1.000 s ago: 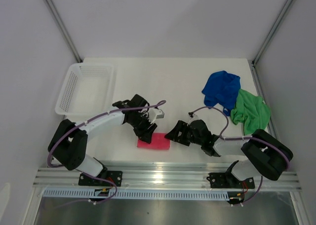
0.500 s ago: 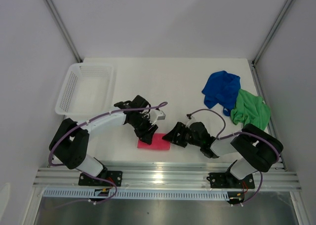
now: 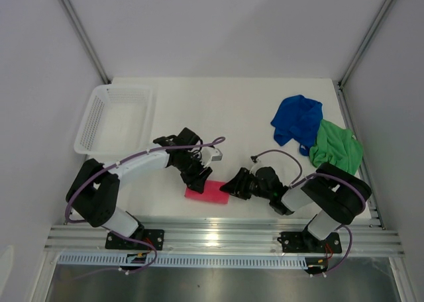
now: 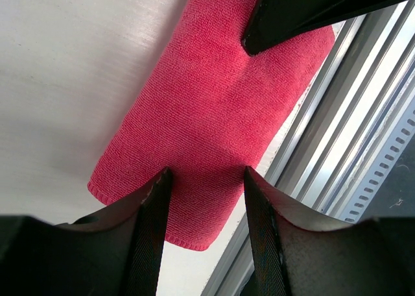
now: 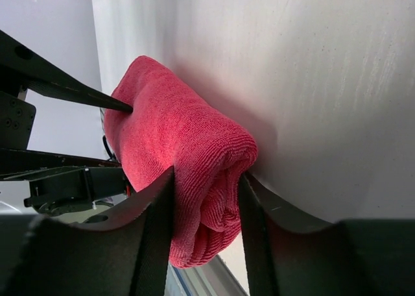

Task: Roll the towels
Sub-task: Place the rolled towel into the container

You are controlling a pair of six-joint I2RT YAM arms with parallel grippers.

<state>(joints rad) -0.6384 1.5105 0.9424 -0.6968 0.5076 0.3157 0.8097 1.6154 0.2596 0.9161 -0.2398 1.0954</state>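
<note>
The pink-red towel (image 3: 207, 192) lies rolled up near the table's front edge, also seen as a roll in the left wrist view (image 4: 220, 95) and the right wrist view (image 5: 175, 140). My right gripper (image 3: 229, 186) (image 5: 206, 172) is closing on the roll's right end, one finger on each side. At the left end my left gripper (image 3: 197, 181) (image 4: 207, 172) stands open, its fingertips resting on top of the cloth. The blue towel (image 3: 298, 118) and the green towel (image 3: 336, 150) lie crumpled and touching at the right of the table.
A white mesh basket (image 3: 91, 120) stands at the back left. An aluminium rail (image 3: 218, 239) (image 4: 350, 114) runs along the table's near edge, just in front of the pink-red roll. The right gripper's finger (image 4: 305, 10) shows at the top of the left wrist view.
My right gripper has slid left onto the roll's right end and is closing its jaws on it. The left gripper and the towels have barely moved.
</note>
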